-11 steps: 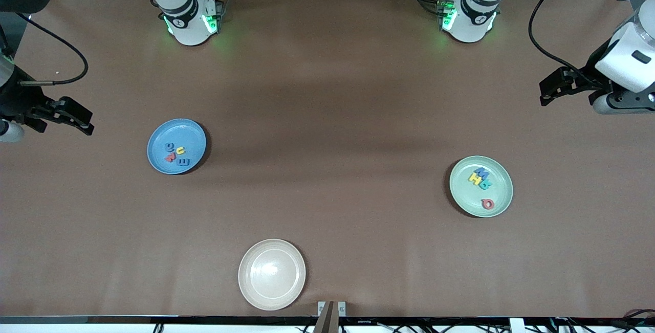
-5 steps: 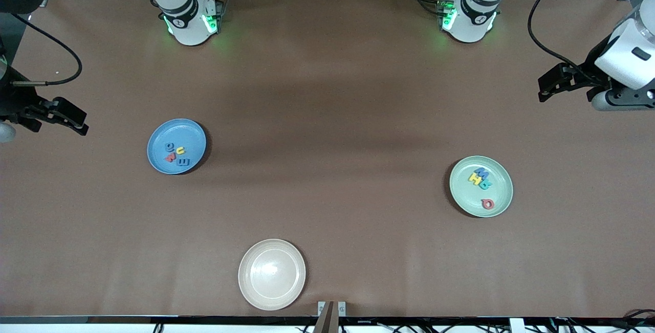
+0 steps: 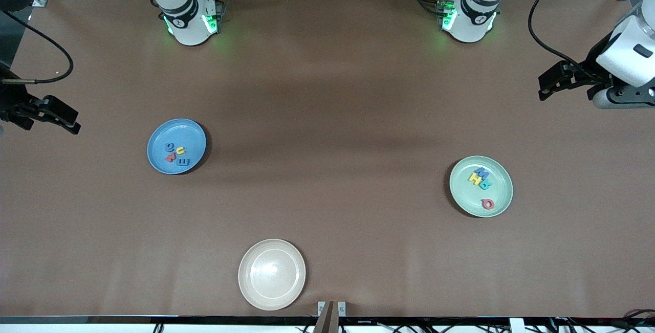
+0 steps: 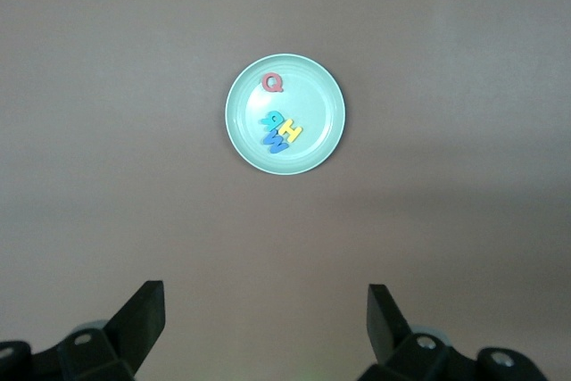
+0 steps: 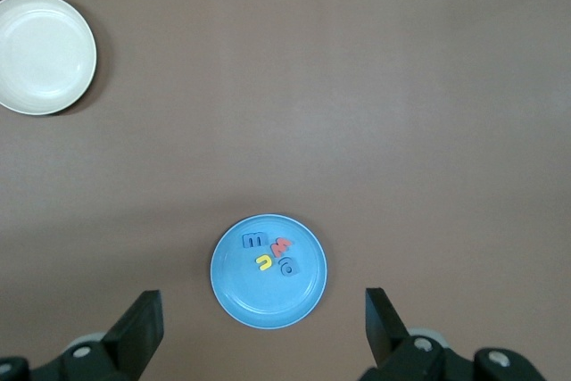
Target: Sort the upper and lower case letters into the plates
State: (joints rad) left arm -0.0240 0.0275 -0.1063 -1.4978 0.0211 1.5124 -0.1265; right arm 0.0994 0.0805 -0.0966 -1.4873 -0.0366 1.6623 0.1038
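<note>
Front view: four letters (image 3: 176,154) lying in blue plate (image 3: 153,143), four in green plate (image 3: 504,190) | my left claw (image 3: 543,87) and right claw (image 3: 71,120) hanging spread, empty, over table ends | sorting looking finished; nothing needing picking next.

Four letters (image 3: 176,154) lie in the blue plate (image 3: 158,161); four more letters (image 3: 481,182) in the mint plate (image 3: 504,190)

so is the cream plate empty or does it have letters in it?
Empty. The cream plate shows only its bare inside in the front and right wrist views; the letters lie in the blue plate and the green plate.
</note>
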